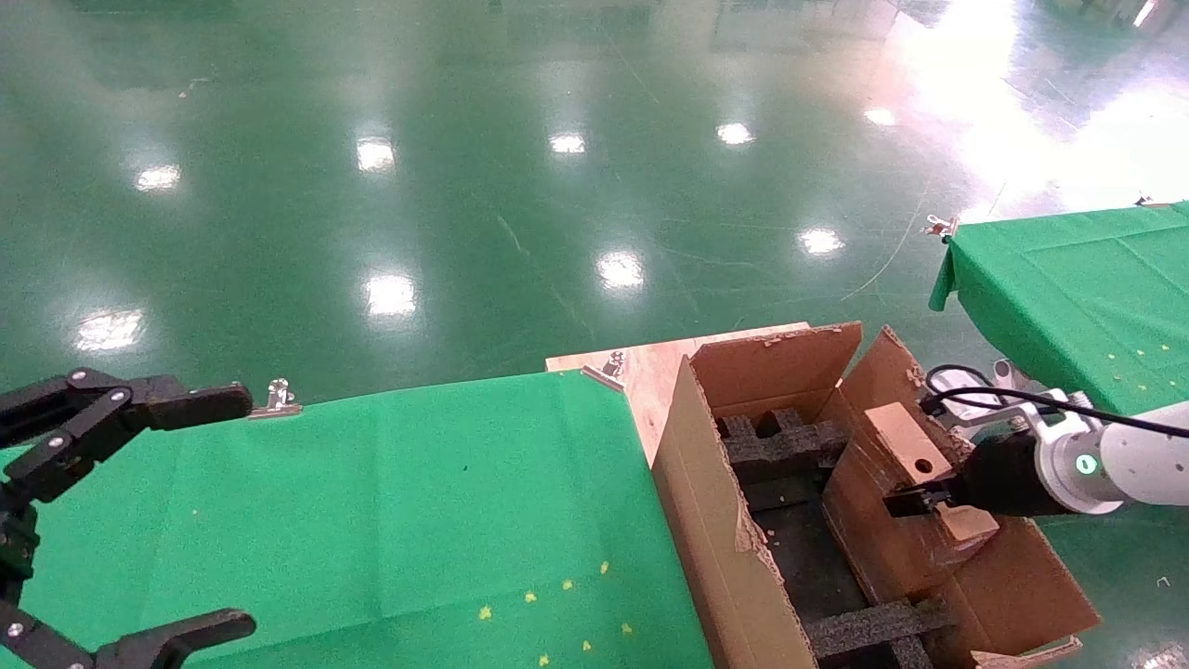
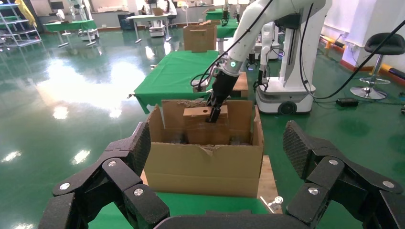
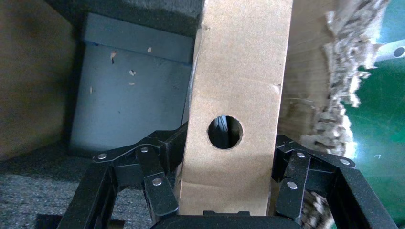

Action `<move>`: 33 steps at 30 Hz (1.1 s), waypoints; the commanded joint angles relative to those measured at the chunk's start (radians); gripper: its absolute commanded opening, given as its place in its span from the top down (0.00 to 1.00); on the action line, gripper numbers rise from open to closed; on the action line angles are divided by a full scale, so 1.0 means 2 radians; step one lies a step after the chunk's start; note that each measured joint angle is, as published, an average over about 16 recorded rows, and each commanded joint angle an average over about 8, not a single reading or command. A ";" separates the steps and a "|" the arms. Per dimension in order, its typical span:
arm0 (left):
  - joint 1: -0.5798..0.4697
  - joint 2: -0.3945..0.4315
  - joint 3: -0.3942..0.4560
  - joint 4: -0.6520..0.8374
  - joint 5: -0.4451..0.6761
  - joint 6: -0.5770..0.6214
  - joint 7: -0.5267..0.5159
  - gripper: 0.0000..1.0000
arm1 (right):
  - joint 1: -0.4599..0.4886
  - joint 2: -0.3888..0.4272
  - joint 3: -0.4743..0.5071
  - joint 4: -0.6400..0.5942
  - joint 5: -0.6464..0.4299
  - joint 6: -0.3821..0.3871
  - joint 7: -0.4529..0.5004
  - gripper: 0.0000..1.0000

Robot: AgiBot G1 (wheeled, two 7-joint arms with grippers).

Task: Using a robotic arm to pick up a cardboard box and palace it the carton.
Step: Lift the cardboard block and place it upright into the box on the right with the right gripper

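Over the carton [image 1: 734,520], the right gripper [image 1: 915,502] clamps the box [image 1: 920,469], fingers [image 3: 157,183] pressed on both its sides, hole facing up. Left gripper [image 1: 102,520] hangs spread wide above the green table [image 1: 418,502].

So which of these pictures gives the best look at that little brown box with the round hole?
The right wrist view: the cardboard box fills it, hole plain, clamped in the right gripper. The head view shows it smaller over the carton; the left wrist view shows it far off.
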State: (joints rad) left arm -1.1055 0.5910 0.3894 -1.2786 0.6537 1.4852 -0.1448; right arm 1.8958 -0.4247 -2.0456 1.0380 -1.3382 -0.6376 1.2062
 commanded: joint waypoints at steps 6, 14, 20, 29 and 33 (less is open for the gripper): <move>0.000 0.000 0.000 0.000 0.000 0.000 0.000 0.00 | -0.026 -0.020 0.000 -0.026 0.016 0.010 -0.013 1.00; 0.000 0.000 0.000 0.000 0.000 0.000 0.000 0.00 | -0.057 -0.041 0.002 -0.055 0.035 0.019 -0.033 1.00; 0.000 0.000 0.000 0.000 0.000 0.000 0.000 0.00 | -0.082 -0.060 0.005 -0.080 0.047 0.027 -0.053 1.00; 0.000 0.000 0.001 0.000 0.000 0.000 0.000 0.00 | -0.113 -0.082 0.012 -0.119 0.068 0.028 -0.085 1.00; 0.000 0.000 0.001 0.000 0.000 0.000 0.000 0.00 | -0.121 -0.087 0.017 -0.130 0.078 0.025 -0.099 0.95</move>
State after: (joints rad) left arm -1.1058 0.5905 0.3906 -1.2785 0.6529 1.4846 -0.1442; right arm 1.6564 -0.5965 -2.0127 0.7827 -1.1845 -0.5872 1.0121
